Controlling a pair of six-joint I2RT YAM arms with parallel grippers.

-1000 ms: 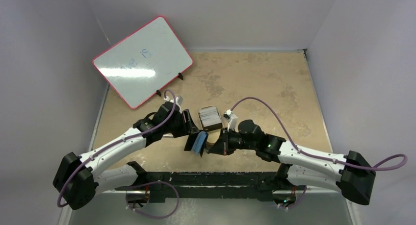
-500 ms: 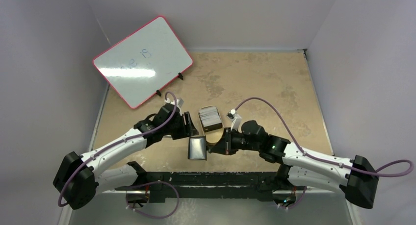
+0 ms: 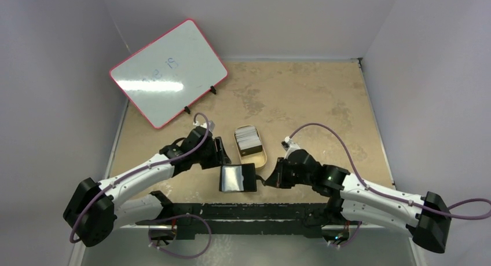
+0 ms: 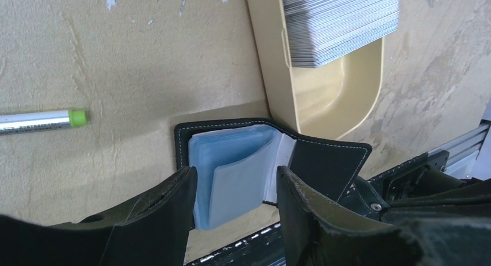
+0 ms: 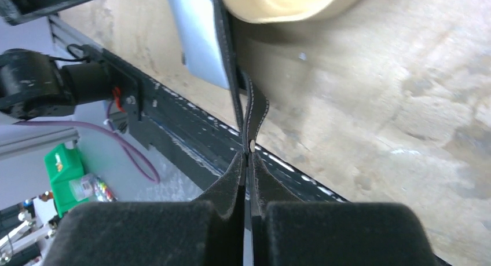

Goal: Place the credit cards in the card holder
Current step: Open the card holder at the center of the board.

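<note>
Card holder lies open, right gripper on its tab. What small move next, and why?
Probably move the left gripper, open and empty over the card holder, to the credit cards in the tin: the right gripper pinches the tab, sleeves exposed.

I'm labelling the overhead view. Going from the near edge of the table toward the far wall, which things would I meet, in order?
card holder → credit cards → whiteboard
</note>
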